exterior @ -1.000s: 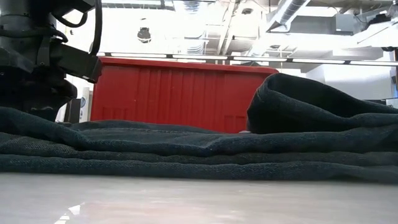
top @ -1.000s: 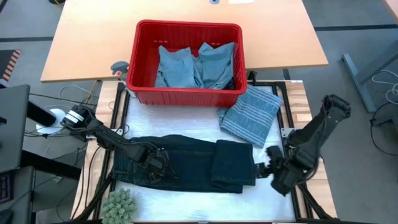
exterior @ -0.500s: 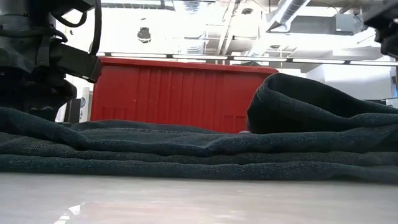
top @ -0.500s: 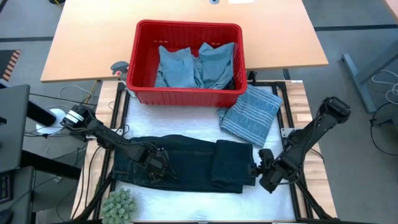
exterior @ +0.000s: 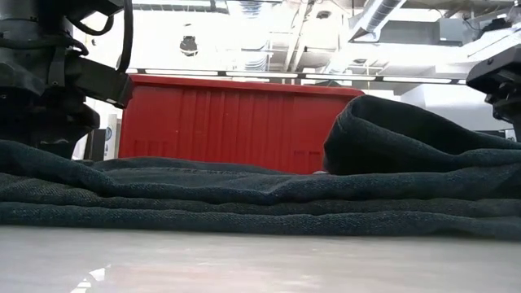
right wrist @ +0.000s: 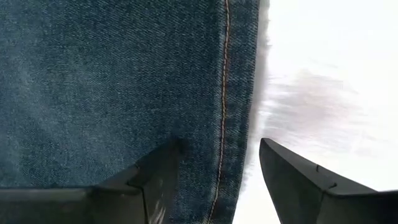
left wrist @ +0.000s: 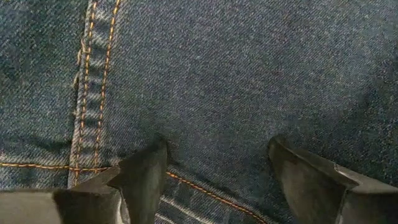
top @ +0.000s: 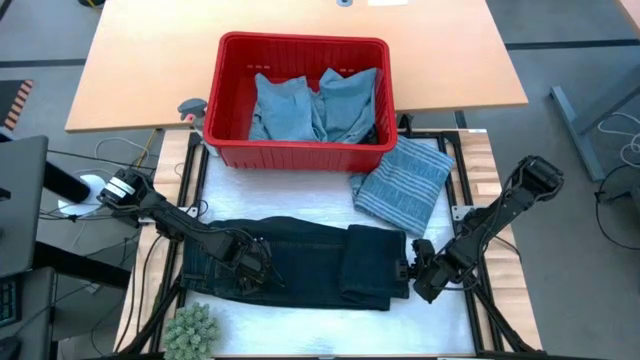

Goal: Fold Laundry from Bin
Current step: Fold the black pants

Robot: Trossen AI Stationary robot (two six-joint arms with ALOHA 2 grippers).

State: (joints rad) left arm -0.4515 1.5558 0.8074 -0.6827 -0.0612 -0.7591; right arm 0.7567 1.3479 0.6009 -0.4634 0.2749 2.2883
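A dark navy pair of jeans (top: 300,262) lies flat across the near part of the white table cover, with its right end folded over on top (top: 370,262). My left gripper (top: 255,262) points straight down over the jeans' left part, open, its fingers spread on the denim (left wrist: 217,93). My right gripper (top: 412,272) is open at the jeans' right edge; one finger (right wrist: 165,168) is over the denim and the other (right wrist: 292,174) over the white cover. The red bin (top: 300,42) at the back holds light blue laundry (top: 315,105). A striped grey-blue garment (top: 405,185) lies beside it. My left gripper stands with both open fingertips (left wrist: 146,171) down at the denim near a stitched seam (left wrist: 87,93), coming from above. I cannot tell whether they touch it. My right gripper straddles the jeans' stitched right edge (right wrist: 227,124), slanting down from the right. Whether it touches the cloth I cannot tell.
A green fuzzy object (top: 192,328) sits at the near left corner. The wooden tabletop (top: 140,70) stretches behind the bin. Bare white cover (top: 440,320) shows near the front right. In the low view the folded jeans (exterior: 244,195) fill the foreground in front of the bin (exterior: 228,122).
My right gripper has come down and moved toward the table's left, up to the jeans' right edge, still open. In the low view it has entered at the upper right. The jeans and my left gripper have kept still.
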